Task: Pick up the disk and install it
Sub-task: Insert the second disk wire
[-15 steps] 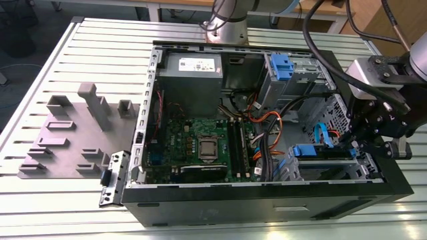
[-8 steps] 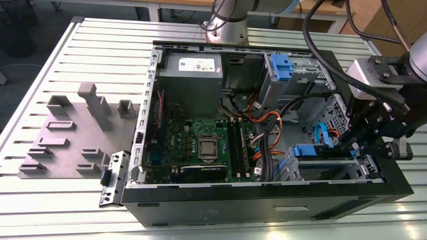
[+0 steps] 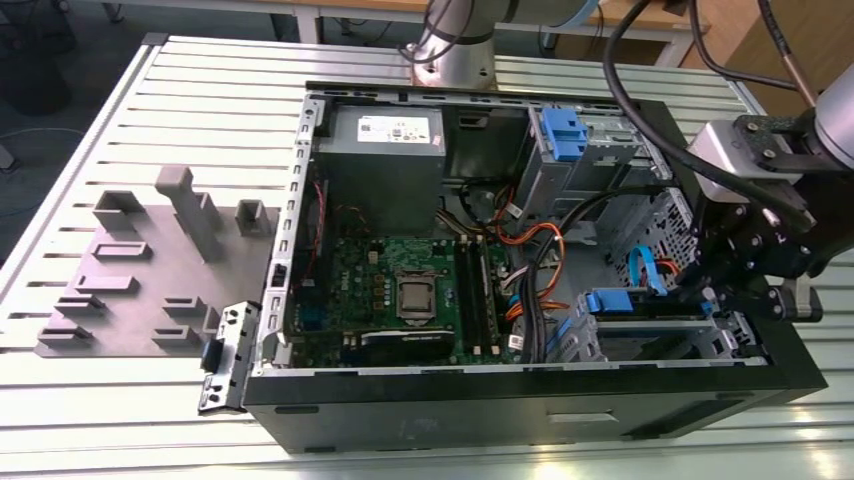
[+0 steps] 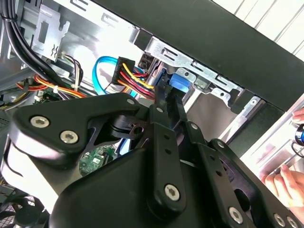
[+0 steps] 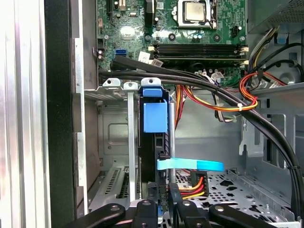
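The disk stands on edge in a slot of the metal drive cage, its blue plastic front tab facing the motherboard. In the exterior view the disk's blue tab shows at the near right corner of the open computer case. My gripper is at the disk's rear end, its black fingers close together on either side of the disk's edge. In the second wrist view the gripper reaches into the cage at the disk's rear end. The gripper hangs over the case's right wall.
Black, orange and yellow cables and a blue flat cable cross beside the cage. The motherboard, a grey power supply and another blue-fronted unit fill the case. A grey fixture board lies left. A person's hand is outside the case.
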